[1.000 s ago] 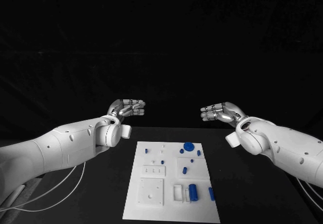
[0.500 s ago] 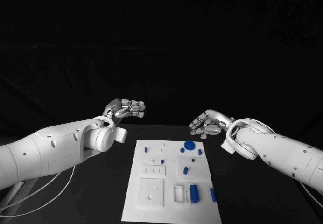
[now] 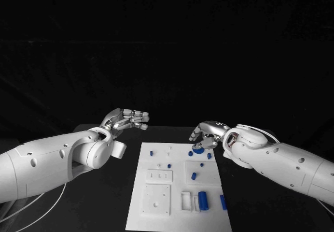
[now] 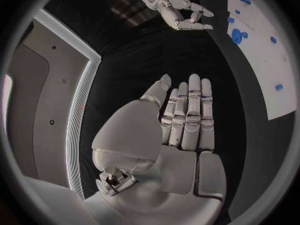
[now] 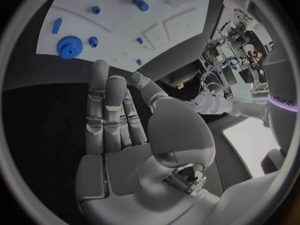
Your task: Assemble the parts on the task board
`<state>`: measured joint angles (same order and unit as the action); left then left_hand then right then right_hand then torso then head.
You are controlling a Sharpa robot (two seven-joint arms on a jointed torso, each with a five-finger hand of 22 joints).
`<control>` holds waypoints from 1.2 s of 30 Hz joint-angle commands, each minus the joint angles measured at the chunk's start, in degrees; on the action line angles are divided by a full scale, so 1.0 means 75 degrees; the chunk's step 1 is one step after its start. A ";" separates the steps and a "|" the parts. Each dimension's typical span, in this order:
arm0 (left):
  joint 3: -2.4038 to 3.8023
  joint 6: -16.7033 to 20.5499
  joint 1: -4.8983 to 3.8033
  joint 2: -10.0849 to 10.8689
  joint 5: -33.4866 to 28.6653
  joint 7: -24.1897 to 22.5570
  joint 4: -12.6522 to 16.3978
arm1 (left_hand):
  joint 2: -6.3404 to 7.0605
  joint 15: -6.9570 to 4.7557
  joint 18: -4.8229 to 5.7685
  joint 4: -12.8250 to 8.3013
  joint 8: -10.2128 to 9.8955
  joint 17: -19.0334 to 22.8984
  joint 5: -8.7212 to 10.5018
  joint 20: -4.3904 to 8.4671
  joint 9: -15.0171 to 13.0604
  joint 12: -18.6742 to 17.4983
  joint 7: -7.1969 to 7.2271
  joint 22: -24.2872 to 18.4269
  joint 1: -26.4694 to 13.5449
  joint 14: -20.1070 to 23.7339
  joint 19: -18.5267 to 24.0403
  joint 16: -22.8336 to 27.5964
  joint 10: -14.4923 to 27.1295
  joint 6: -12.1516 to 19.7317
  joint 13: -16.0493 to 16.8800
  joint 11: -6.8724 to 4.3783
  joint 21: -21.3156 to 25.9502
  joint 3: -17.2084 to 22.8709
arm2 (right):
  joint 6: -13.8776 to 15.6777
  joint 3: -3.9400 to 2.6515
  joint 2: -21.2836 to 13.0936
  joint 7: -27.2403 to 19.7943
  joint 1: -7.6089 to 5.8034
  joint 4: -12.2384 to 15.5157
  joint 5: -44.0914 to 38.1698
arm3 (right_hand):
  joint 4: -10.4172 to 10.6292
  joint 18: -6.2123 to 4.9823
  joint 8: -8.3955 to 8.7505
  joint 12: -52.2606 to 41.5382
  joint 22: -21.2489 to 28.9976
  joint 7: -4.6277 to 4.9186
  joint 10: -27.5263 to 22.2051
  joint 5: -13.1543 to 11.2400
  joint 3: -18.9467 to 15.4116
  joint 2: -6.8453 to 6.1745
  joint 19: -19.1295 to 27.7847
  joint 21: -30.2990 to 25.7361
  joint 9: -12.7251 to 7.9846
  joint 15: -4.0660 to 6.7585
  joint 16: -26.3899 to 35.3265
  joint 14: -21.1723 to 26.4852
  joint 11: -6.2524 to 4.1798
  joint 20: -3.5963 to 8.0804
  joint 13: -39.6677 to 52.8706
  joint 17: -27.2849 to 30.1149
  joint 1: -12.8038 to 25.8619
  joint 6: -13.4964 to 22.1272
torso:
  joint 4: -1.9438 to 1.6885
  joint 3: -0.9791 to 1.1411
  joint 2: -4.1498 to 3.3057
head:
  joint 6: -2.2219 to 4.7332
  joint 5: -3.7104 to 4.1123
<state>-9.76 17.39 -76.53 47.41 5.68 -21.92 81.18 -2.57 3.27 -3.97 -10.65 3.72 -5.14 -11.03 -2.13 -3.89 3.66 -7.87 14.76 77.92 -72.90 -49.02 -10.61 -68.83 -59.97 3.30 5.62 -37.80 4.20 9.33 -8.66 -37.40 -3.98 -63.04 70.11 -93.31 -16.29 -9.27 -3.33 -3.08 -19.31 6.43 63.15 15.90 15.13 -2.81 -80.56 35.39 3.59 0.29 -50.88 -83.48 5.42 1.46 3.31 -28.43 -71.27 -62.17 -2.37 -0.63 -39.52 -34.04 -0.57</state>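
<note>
Both the left hand (image 3: 129,119) and right hand (image 3: 208,136) hang empty, fingers partly curled, above the task board (image 3: 177,188).

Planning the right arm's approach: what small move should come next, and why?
Probably lower the right hand onto the blue gear at the task board's far end. That hand hovers just above it, holding nothing, fingers partly curled, while the left hand is off the board.
</note>
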 commanded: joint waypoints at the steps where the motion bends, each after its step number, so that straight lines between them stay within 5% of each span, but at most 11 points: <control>1: 0.0013 -0.0190 -0.0038 0.0026 0.0188 0.0010 0.0127 | -0.0012 0.0009 0.0072 -0.0053 -0.0018 -0.0010 0.0021 -0.0006 0.0009 -0.0036 -0.0009 -0.0020 -0.0085 0.0062 0.0034 -0.0039 0.0082 0.0072 0.0010 0.0009 -0.0015 -0.0004 | 0.0069 -0.0004 0.0048 0.0622 0.0030 0.0023 -0.1316 | 0.0008 0.0024 -0.0026 -0.0028 -0.0044 0.0013 -0.0063 -0.0076 0.0054 -0.0076 -0.0049 -0.0024 0.0004 -0.0036 -0.0047 0.0043 0.0022 -0.0034 0.0005 0.0044 -0.0013 0.0069 | -0.0059 0.0010 -0.0111 | 0.0020 0.0042; 19: 0.0086 -0.0163 -0.0172 0.0176 0.0295 0.0030 0.0547 | 0.0020 0.0028 0.0071 -0.0050 -0.0017 0.0010 0.0042 -0.0030 0.0008 -0.0036 -0.0030 -0.0245 -0.0176 0.0091 -0.0045 -0.0086 0.0226 0.0137 0.0010 0.0054 0.0068 -0.0068 | 0.0176 -0.0004 0.0380 0.1381 0.0312 -0.0336 -0.2800 | 0.0219 -0.0033 -0.0019 -0.0023 -0.0207 -0.0059 -0.0848 -0.0276 -0.0010 -0.0420 -0.0322 -0.0542 -0.0014 -0.0109 -0.0221 0.0086 0.0104 -0.0108 -0.0008 0.0275 -0.0422 0.0658 | -0.0187 0.0031 -0.0426 | 0.0090 0.0218; 36: 0.0105 0.0156 -0.0210 0.0281 0.0343 -0.0076 0.0742 | 0.0041 0.0021 0.0075 -0.0006 -0.0018 0.0019 0.0024 -0.0024 0.0009 -0.0037 -0.0028 -0.0386 -0.0210 0.0067 -0.0128 -0.0104 0.0220 0.0138 0.0010 0.0051 0.0109 -0.0125 | 0.0402 -0.0005 0.0535 0.1285 0.0354 -0.0624 -0.3021 | 0.0013 -0.0006 -0.0023 -0.0027 -0.0645 -0.0044 -0.0326 -0.0400 0.0648 -0.0323 -0.0344 -0.0577 -0.0009 -0.0055 -0.0437 0.0104 0.0019 -0.0054 -0.0001 0.0264 -0.0153 0.0296 | -0.0246 0.0020 -0.0695 | 0.0228 0.0192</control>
<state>-9.04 17.98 -77.94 49.50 7.89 -21.66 86.47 -2.18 3.50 -3.97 -10.74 3.72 -5.06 -11.03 -2.24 -3.88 3.65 -8.07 11.92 76.81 -72.67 -49.56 -11.05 -67.35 -59.35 3.29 6.06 -37.24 3.65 11.39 -8.67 -33.46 5.53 -60.42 65.46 -114.33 -16.17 -8.70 -3.33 -3.08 -24.02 6.09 60.35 13.09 19.79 -5.31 -83.13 31.39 3.58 -0.31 -53.91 -82.87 5.42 0.92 3.29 -26.53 -72.96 -59.68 -4.17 -0.48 -44.19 -32.39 0.87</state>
